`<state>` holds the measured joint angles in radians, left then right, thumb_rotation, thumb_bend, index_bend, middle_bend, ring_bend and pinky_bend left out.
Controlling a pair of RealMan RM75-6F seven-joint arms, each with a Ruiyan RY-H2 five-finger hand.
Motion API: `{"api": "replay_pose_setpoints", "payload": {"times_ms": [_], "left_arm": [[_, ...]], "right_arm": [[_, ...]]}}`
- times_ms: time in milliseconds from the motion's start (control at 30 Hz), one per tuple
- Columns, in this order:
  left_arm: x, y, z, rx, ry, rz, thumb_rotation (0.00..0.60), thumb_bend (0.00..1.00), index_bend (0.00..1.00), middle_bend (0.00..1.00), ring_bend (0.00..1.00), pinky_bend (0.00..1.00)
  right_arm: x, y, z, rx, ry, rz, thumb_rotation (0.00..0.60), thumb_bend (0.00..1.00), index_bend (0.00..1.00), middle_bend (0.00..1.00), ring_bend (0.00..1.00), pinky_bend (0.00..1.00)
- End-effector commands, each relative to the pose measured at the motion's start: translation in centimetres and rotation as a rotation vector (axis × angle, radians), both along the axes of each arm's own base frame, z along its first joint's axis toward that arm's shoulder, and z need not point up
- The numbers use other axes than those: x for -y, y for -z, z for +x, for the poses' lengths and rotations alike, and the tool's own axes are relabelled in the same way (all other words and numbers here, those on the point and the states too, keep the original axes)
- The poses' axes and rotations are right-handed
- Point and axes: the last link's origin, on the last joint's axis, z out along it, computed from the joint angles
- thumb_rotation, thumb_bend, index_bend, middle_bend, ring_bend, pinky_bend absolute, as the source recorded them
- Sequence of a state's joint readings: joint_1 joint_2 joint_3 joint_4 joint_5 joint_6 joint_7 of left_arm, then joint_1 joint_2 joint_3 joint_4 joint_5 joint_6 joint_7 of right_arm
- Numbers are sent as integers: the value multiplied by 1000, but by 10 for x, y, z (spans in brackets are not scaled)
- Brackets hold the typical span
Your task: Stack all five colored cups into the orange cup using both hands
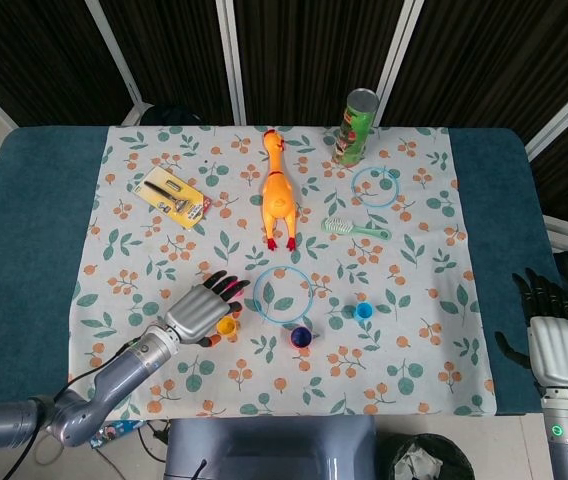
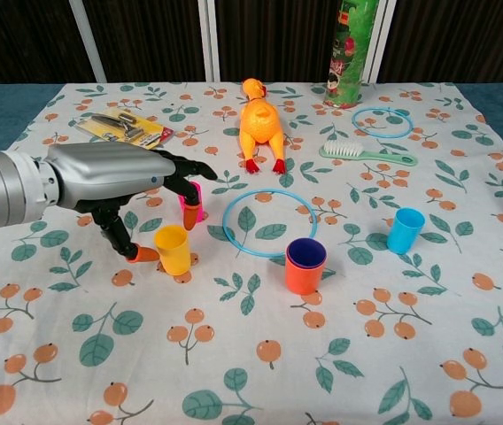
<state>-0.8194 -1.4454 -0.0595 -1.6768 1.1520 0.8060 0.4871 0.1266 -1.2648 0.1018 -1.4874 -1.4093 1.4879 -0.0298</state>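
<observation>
Bracketing the yellow cup (image 2: 173, 249) with our left hand (image 2: 136, 186), fingers spread and holding nothing, we line up a grasp on that cup (purple already nested in the orange one); our right hand (image 1: 554, 335) idles open at the table edge.

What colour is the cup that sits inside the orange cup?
Purple. The purple cup nests in the orange cup, clearest in the chest view.

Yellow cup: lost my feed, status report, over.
Left hand open around yellow cup, not gripping. Right hand idle at table edge. Orange cup holds purple cup. Pink cup behind fingers.
</observation>
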Motion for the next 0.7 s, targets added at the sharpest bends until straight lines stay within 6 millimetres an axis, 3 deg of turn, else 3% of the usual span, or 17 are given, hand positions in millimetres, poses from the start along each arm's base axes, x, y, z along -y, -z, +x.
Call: {"api": "replay_pose_setpoints", "payload": {"times_ms": [33, 533, 700], "left_arm": [[-1, 0, 1, -2, 3, -1, 600, 239, 412, 0, 0, 0], [-2, -1, 5, 1, 11, 12, 600, 297, 460, 0, 0, 0], [-3, -8, 16, 56, 22, 27, 600, 297, 460, 0, 0, 0]], "right_arm": [[0, 0, 0, 0, 0, 2, 600, 350, 55, 2, 0, 101], [1, 1, -1, 14, 7, 4, 600, 349, 55, 2, 0, 101], [1, 1, -1, 15, 8, -2, 600, 350, 55, 2, 0, 101]]}}
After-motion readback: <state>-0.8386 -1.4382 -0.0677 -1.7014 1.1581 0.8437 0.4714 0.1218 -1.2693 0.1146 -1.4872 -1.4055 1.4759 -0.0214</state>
